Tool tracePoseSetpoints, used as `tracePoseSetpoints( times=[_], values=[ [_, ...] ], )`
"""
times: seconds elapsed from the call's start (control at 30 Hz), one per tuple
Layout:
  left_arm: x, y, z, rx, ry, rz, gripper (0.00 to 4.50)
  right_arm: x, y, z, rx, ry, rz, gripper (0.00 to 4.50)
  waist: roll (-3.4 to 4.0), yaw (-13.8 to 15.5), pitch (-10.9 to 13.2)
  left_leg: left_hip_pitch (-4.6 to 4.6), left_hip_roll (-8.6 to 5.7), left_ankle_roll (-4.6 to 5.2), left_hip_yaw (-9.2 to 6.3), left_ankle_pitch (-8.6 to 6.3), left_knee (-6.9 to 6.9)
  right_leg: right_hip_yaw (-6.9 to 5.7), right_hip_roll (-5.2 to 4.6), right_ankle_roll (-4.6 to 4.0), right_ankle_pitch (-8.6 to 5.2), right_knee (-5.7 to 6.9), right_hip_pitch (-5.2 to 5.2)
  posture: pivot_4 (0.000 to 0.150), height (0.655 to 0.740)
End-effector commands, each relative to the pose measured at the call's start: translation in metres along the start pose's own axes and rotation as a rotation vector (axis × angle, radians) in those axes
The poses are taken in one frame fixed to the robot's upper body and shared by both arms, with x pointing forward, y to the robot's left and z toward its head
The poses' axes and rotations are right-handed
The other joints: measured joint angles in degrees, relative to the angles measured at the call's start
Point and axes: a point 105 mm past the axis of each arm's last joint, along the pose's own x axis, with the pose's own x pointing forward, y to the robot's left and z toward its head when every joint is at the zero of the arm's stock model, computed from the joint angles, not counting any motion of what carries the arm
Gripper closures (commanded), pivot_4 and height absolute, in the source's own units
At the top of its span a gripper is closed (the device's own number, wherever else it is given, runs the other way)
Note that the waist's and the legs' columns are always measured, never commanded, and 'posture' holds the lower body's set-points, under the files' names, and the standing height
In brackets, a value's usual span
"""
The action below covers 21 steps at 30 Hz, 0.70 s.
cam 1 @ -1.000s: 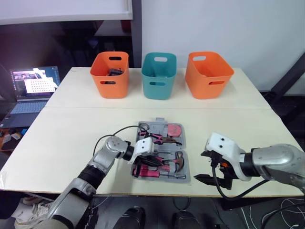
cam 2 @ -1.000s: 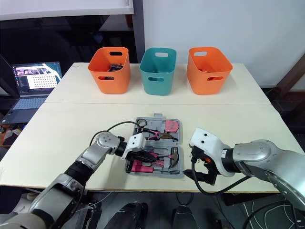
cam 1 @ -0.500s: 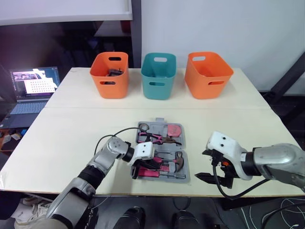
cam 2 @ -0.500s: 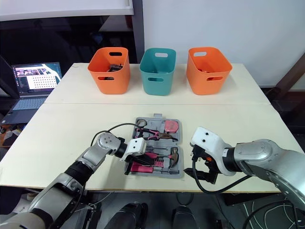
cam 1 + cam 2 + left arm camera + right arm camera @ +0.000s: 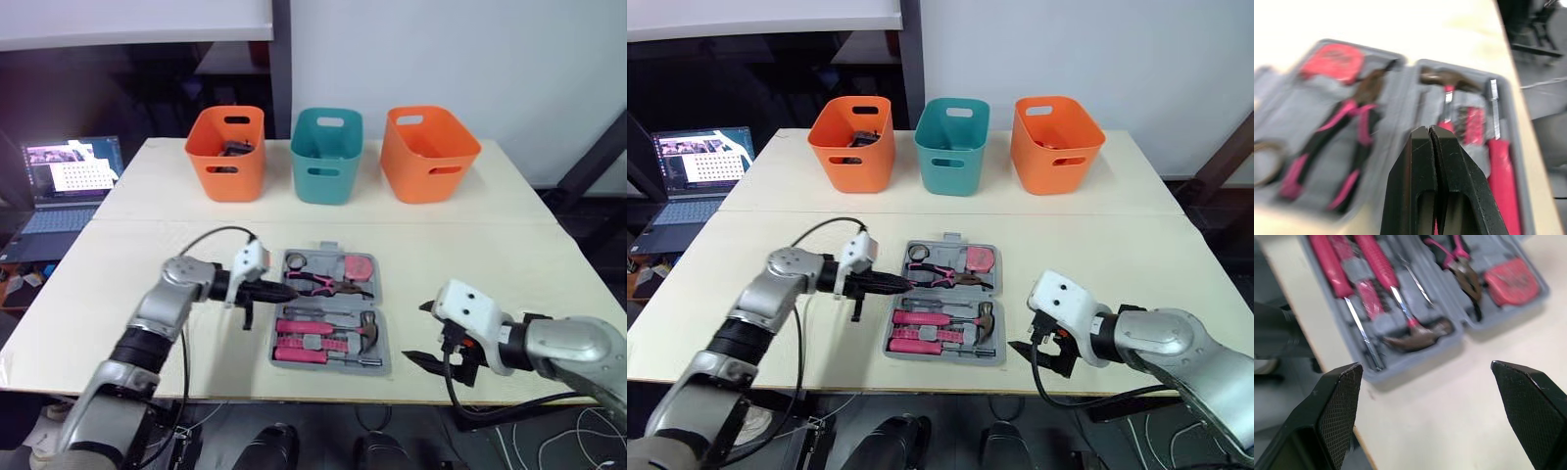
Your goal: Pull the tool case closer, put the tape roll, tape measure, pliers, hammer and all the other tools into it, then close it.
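The tool case (image 5: 328, 368) lies open and flat on the table (image 5: 118, 284), near the front edge and about midway between my two arms. I can make out the pliers (image 5: 328, 286) and the pink tape measure (image 5: 361, 266) in its far half, the hammer (image 5: 364, 323) and pink-handled screwdrivers (image 5: 299, 352) in its near half. My left gripper (image 5: 1428, 128) has its two black fingers pressed together with nothing between them; it points across the case's left rim toward the pliers' handles, but I cannot tell if it touches the case. My right gripper (image 5: 423, 333) is spread wide and sits just right of the case, apart from it, close to the table's front edge. At the far side stand an orange basket (image 5: 227, 157), a teal basket (image 5: 326, 159) and another orange basket (image 5: 429, 155); a laptop (image 5: 64, 181) is off to my left
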Motion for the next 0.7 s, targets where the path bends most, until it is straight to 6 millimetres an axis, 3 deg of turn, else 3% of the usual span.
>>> tracePoseSetpoints(
  times=[0.03, 0.1, 0.2, 0.33, 0.43, 0.7],
  values=[
    [-0.025, 0.01, -0.005, 0.003, 0.01, 0.091, 4.44, -0.001, -0.01, 0.0, 0.006, -0.044, -0.01, 0.0, 0.02, 0.0, 0.0, 0.01, 0.0, 0.0, 0.0, 0.0, -0.01, 0.01, 0.0, 0.0, 0.0, 0.01, 0.0, 0.15, 0.74],
    [-0.035, 0.012, -0.015, -0.003, 0.042, 0.12, 4.44, 0.004, -0.016, -0.008, 0.035, -0.035, -0.009, 0.0, 0.02, 0.1, 0.0, 0.01, 0.02, 0.0, -0.01, 0.0, -0.01, 0.01, 0.02, -0.01, 0.0, 0.0, 0.01, 0.15, 0.74],
    [-0.041, 0.016, -0.031, 0.011, 0.084, 0.163, 4.5, 0.015, -0.031, -0.025, 0.042, 0.0, -0.02, 0.87, 0.06, 0.2, 0.0, 0.02, 0.01, -0.01, 0.0, 0.0, 0.01, 0.02, 0.01, -0.01, 0.0, -0.03, 0.04, 0.15, 0.74],
    [-0.034, 0.021, -0.047, 0.042, 0.112, 0.206, 4.5, 0.033, -0.052, -0.046, -0.101, 0.055, -0.055, 2.73, 0.06, 0.2, 0.0, 0.01, 0.0, -0.02, -0.01, 0.0, 0.0, 0.03, 0.01, -0.01, 0.0, -0.03, 0.01, 0.15, 0.74],
    [-0.025, 0.019, -0.053, 0.062, 0.092, 0.182, 4.5, 0.048, -0.057, -0.056, -0.133, 0.052, -0.038, 4.4, 0.06, 0.2, 0.0, 0.02, -0.01, -0.03, -0.01, 0.01, -0.01, 0.02, 0.03, -0.01, 0.0, 0.0, 0.0, 0.15, 0.74],
    [0.003, 0.022, -0.053, 0.101, 0.067, 0.15, 4.5, 0.086, -0.065, -0.057, -0.187, 0.01, 0.025, 4.4, 0.06, -0.2, 0.0, 0.02, -0.01, -0.11, -0.01, 0.06, 0.03, 0.04, 0.09, 0.02, 0.1, 0.07, -0.01, 0.15, 0.74]
  ],
)
